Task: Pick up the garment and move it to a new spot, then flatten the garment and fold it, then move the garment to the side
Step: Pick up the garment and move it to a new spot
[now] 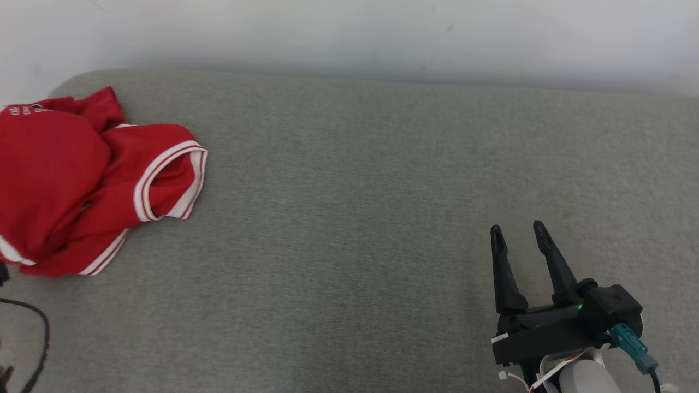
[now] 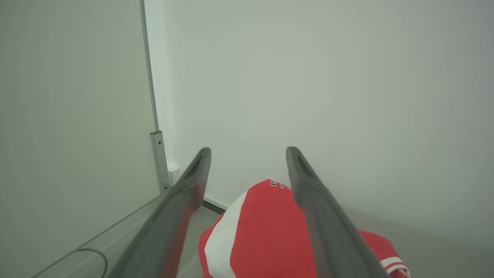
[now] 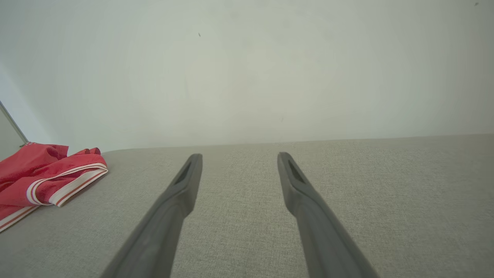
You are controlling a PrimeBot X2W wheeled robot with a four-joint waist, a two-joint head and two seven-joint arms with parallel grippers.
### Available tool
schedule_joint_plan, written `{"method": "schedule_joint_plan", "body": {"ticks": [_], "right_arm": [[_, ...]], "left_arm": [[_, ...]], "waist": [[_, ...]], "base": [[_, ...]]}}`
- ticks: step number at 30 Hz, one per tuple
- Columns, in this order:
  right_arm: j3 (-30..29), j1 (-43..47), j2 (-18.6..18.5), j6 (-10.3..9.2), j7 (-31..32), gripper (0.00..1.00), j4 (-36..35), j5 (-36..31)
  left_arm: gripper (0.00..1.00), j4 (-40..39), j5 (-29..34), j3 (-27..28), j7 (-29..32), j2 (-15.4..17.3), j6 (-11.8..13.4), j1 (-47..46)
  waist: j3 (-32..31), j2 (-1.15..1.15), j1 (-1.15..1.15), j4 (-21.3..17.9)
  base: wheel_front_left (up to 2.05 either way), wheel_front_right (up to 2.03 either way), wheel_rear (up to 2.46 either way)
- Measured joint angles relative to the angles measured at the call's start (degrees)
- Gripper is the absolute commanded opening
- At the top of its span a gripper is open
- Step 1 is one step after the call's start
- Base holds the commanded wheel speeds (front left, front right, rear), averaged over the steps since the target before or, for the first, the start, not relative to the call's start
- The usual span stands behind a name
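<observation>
The garment (image 1: 76,180) is a red jersey with white striped trim, lying crumpled at the far left of the grey cloth-covered surface (image 1: 360,218). In the left wrist view my left gripper (image 2: 249,154) is held open in front of the garment (image 2: 266,231), with nothing between its fingers. Low on the right of the head view, my right gripper (image 1: 517,229) stands open over bare grey cloth, far from the garment. The right wrist view has the open right gripper (image 3: 239,156) in the middle and the garment (image 3: 46,173) at its left edge.
A white wall (image 1: 349,33) runs along the back of the surface. A pale panel with a metal post (image 2: 159,158) stands at the left of the garment. A dark cable (image 1: 33,338) loops at the lower left corner.
</observation>
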Motion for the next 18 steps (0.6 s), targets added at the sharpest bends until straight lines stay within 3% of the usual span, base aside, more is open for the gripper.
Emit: {"method": "schedule_joint_plan", "body": {"ticks": [9,18], "right_arm": [[-0.51,-1.26,-0.04,0.0,0.0,1.0,-0.33,0.86],[-0.58,-1.52,-0.03,0.0,0.01,1.0,-0.29,1.27]], "left_arm": [[1.0,13.65,-1.09,-1.53,3.41,6.81,-0.26,-6.59],[1.0,23.27,-1.65,-2.6,10.31,10.87,-0.27,-8.92]], "waist": [[5.37,0.0,0.0,-7.39],[7.86,0.0,0.0,-10.85]], "base": [[0.0,0.0,0.0],[0.0,0.0,0.0]]}}
